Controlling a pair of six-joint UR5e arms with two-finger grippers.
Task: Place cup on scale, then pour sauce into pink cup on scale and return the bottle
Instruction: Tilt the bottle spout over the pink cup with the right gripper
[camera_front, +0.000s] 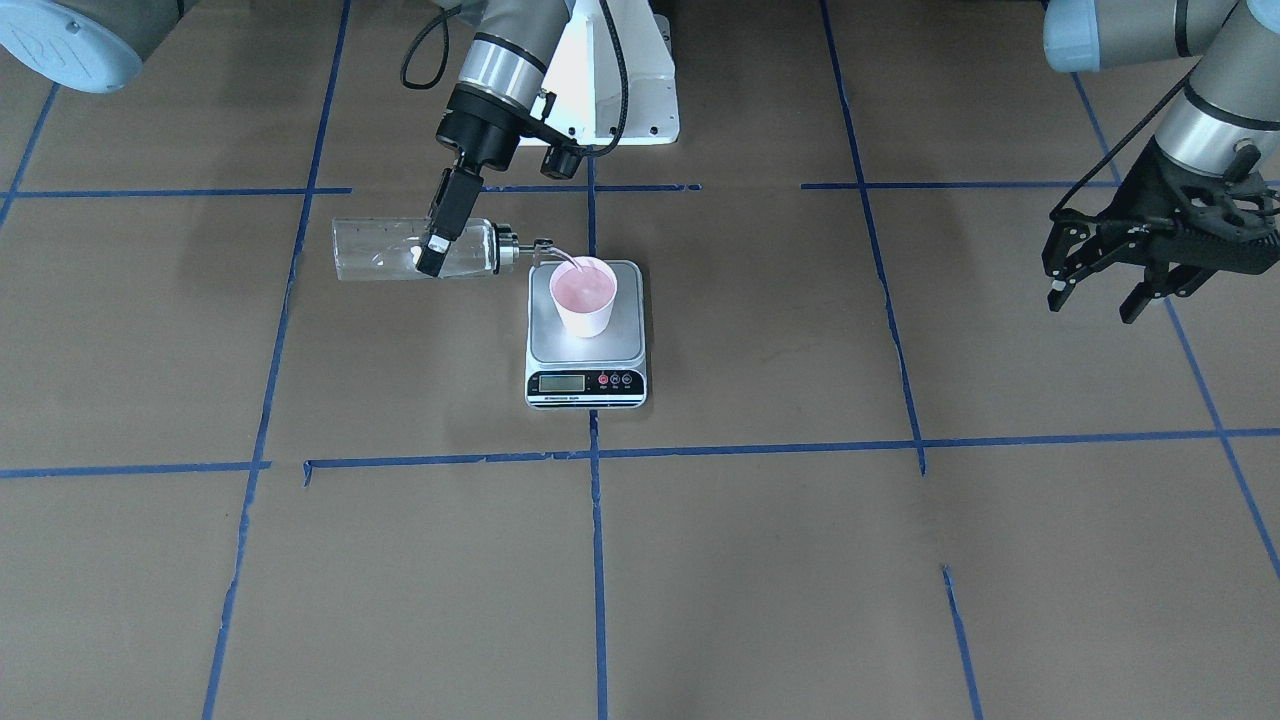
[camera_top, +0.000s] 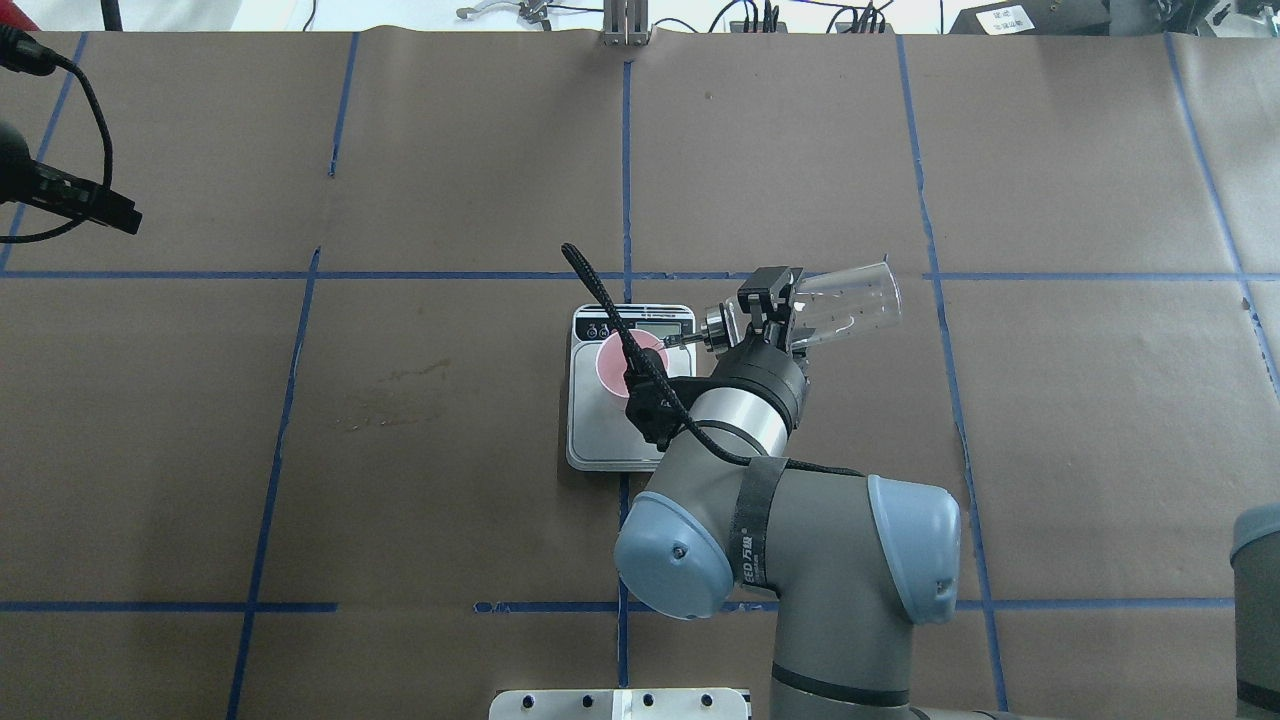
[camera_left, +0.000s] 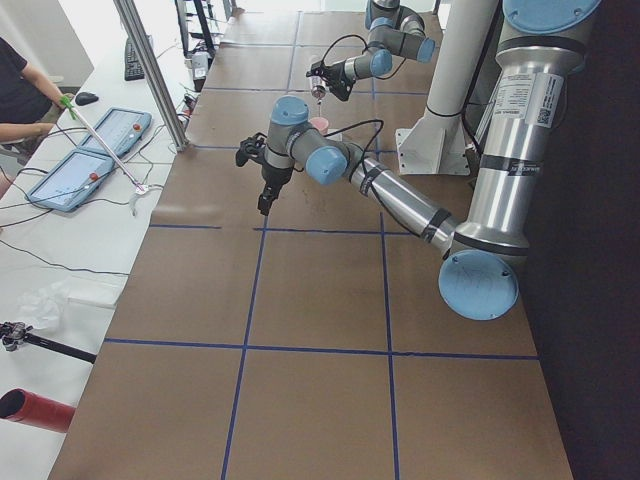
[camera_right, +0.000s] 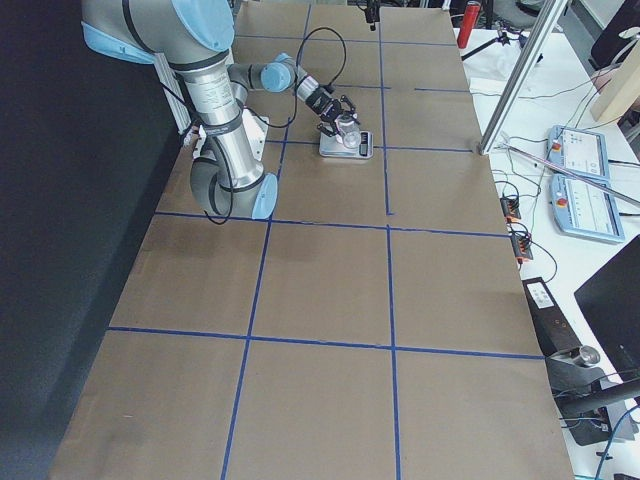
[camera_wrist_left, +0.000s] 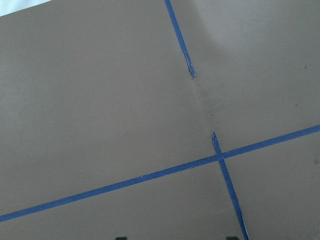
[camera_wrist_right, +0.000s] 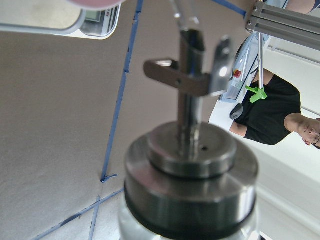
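Observation:
The white paper cup (camera_front: 584, 295) with a pink inside stands on the steel platform of the scale (camera_front: 586, 385). My right gripper (camera_front: 435, 255) is shut on the clear glass bottle (camera_front: 385, 250) and holds it tipped on its side. The bottle's spout reaches the cup's rim, and a thin pale stream seems to arc into the cup. In the overhead view the bottle (camera_top: 850, 300) lies to the right of the scale (camera_top: 600, 440) and the cup (camera_top: 630, 362). The right wrist view shows the bottle's metal collar (camera_wrist_right: 190, 170) and spout close up. My left gripper (camera_front: 1092, 305) is open and empty, far off to the side.
The white robot base plate (camera_front: 620, 90) stands behind the scale. Blue tape lines (camera_front: 595, 520) cross the brown table paper. Operators, tablets (camera_left: 95, 150) and a metal post (camera_right: 520, 80) stand beyond the table's far edge.

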